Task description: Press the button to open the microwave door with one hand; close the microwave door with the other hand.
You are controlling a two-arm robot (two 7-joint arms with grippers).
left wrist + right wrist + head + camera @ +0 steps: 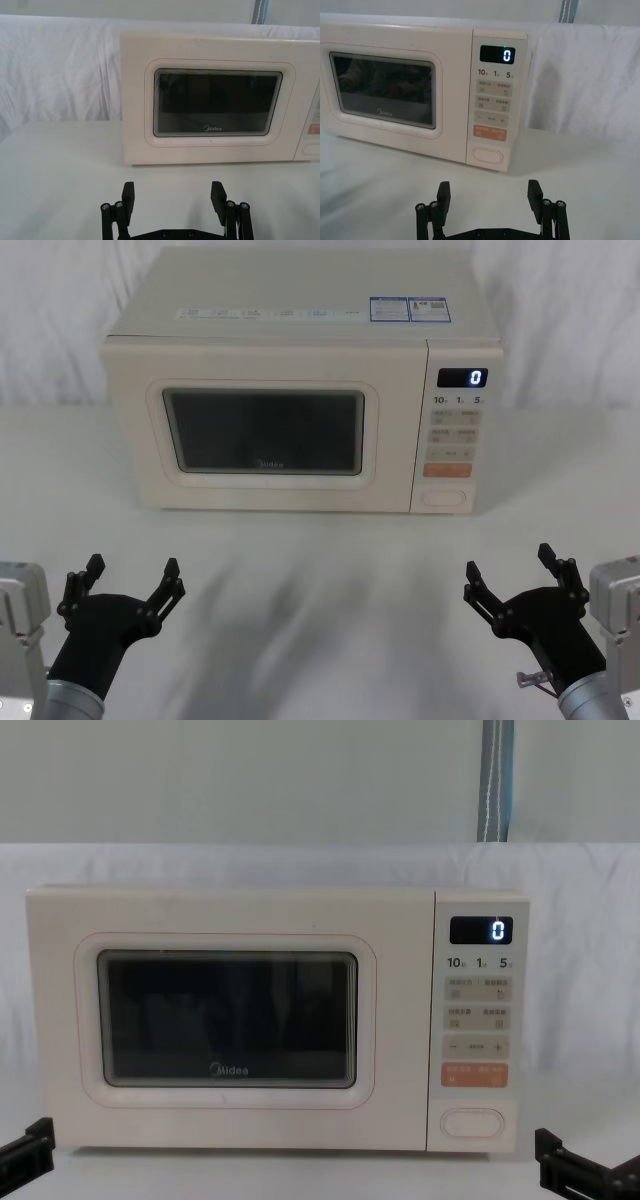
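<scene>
Two grippers, both with prongs spread and holding nothing: left gripper point(128, 576) at the head view's lower left, right gripper point(512, 574) at its lower right, each well short of the microwave point(300, 380) at upper centre. Microwave door point(262, 430) shut flush, dark window facing the grippers; button point(445, 498) at the foot of the control panel, below the orange key point(447, 470). White table point(320, 570) lies bare between jaws and appliance; display point(462, 378) reads 0.
</scene>
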